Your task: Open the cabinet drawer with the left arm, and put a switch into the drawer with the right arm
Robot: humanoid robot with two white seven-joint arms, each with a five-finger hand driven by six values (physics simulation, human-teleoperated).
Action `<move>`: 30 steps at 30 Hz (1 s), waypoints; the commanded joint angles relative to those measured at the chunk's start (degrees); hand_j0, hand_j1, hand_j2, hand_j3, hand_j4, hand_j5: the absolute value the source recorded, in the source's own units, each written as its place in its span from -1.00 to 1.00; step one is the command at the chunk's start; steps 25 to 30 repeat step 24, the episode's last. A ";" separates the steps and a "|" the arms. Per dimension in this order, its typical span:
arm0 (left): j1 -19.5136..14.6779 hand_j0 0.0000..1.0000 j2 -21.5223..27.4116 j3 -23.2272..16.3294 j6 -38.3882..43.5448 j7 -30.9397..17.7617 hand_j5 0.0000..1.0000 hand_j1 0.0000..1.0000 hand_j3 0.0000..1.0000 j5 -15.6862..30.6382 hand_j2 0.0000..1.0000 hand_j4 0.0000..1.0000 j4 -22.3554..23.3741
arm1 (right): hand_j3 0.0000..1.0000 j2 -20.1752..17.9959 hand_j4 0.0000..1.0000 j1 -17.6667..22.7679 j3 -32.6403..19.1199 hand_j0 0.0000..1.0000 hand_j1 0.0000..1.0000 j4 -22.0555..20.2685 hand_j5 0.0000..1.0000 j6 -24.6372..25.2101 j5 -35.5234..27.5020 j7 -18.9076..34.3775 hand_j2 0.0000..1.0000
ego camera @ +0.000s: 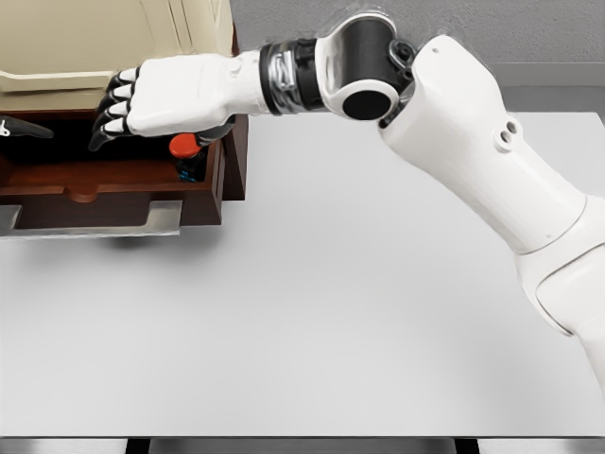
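A broad, matte white tabletop (312,322) fills the foreground, its near edge a thin dark line. Across it from the right reaches the right arm (482,142), smooth white shells joined by a black round joint and a banded metallic wrist. The right hand (165,95) hangs over the open drawer (104,194) at the far left, palm down, its black-and-white fingers (112,112) spread loosely and drooping into the drawer, gripping nothing. Just under the heel of the hand stands the switch (185,151) (a red rounded cap on a small dark body), upright in the drawer's right end, close to the thumb side; whether it touches the hand cannot be told. The drawer is dark reddish-brown wood with a flat grey handle (90,219) along its front, pulled out over the tabletop and casting a soft shadow. At the far left edge a thin dark fingertip-like shape (24,128) pokes in over the drawer; what it belongs to cannot be told. Behind rises the cream cabinet (104,43), panelled and smooth, before a grey wall (529,28).
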 commanded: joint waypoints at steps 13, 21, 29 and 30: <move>-1.40 1.00 -14.44 0.14 0.13 0.08 1.00 1.00 1.00 -4.01 1.00 1.00 -0.92 | 1.00 -36.85 1.00 26.19 -19.73 1.00 1.00 -16.80 1.00 0.20 -14.64 -0.04 1.00; -1.40 1.00 -14.79 0.23 0.13 0.17 1.00 1.00 1.00 -4.19 1.00 1.00 -3.03 | 1.00 -36.85 1.00 26.46 -19.81 1.00 1.00 -16.27 1.00 0.20 -14.29 -0.04 1.00; -1.40 1.00 -14.71 0.23 0.13 0.17 1.00 1.00 1.00 -4.19 1.00 1.00 -3.03 | 1.00 -36.85 1.00 26.28 -19.73 1.00 1.00 -16.27 1.00 0.20 -14.29 -0.04 1.00; -1.40 1.00 -14.71 0.23 0.13 0.17 1.00 1.00 1.00 -4.19 1.00 1.00 -3.03 | 1.00 -36.85 1.00 26.28 -19.73 1.00 1.00 -16.27 1.00 0.20 -14.29 -0.04 1.00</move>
